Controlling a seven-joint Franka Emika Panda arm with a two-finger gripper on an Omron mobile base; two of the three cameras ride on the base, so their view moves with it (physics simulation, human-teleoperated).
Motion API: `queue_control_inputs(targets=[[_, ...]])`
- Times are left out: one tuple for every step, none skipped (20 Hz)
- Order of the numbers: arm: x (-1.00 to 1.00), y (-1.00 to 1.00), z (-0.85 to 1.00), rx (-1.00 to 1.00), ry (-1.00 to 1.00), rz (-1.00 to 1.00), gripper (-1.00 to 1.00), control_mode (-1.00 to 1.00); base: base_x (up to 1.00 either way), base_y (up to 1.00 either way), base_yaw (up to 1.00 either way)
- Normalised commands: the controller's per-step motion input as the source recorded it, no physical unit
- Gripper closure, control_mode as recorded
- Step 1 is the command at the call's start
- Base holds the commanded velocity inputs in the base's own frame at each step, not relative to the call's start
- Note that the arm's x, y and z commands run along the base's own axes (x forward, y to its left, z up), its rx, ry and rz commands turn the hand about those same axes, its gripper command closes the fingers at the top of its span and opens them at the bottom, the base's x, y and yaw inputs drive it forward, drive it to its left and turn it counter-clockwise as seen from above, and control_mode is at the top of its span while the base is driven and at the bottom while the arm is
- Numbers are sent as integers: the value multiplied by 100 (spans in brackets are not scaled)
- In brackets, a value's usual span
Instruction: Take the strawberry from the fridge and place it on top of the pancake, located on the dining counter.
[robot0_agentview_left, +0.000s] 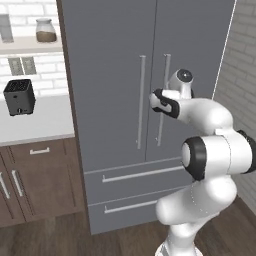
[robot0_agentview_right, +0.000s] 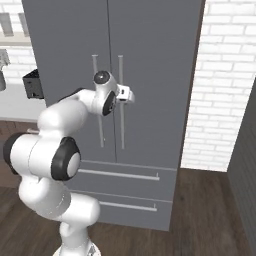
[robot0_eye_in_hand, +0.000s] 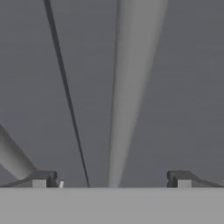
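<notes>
The tall grey fridge (robot0_agentview_left: 110, 75) (robot0_agentview_right: 155, 60) stands with both doors shut. My gripper (robot0_eye_in_hand: 111, 179) (robot0_agentview_right: 128, 94) is up against the right door, open, its two dark fingertips (robot0_eye_in_hand: 43, 178) standing either side of that door's long silver handle (robot0_eye_in_hand: 131, 87) (robot0_agentview_left: 165, 70) without touching it. The seam between the doors (robot0_eye_in_hand: 65, 96) runs just left of the handle, and the left door's handle (robot0_eye_in_hand: 13, 157) (robot0_agentview_left: 141, 100) shows beyond it. Strawberry, pancake and dining counter are out of view.
Two fridge drawers (robot0_agentview_left: 135, 175) lie under the doors. To the left are a white worktop (robot0_agentview_left: 35, 125) with a black toaster (robot0_agentview_left: 19, 96), brown cabinets (robot0_agentview_left: 35, 175) and a shelf with a jar (robot0_agentview_left: 46, 30). A brick wall (robot0_agentview_right: 220, 100) flanks the fridge's right side.
</notes>
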Motion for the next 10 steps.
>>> queue_control_inputs(targets=[[44, -13, -6, 0, -11, 0, -100, -100, 0, 0, 0], [42, -22, -9, 0, -12, 0, -100, -100, 0, 0, 0], [43, -16, -10, 0, -12, 0, -100, -100, 0, 0, 0], [46, -11, -7, 0, -12, 0, -100, -100, 0, 0, 0], [49, -10, -5, 0, -12, 0, -100, -100, 0, 0, 0], [51, -9, -4, 0, -12, 0, -100, -100, 0, 0, 0], [51, -5, -4, 0, -10, 0, -100, -100, 0, 0, 0], [51, -4, -3, 0, -9, 0, -100, -100, 0, 0, 0], [49, -6, -1, 0, -7, 0, -100, -100, 0, 0, 0], [47, -9, 0, 0, -6, 0, -100, -100, 0, 0, 0]])
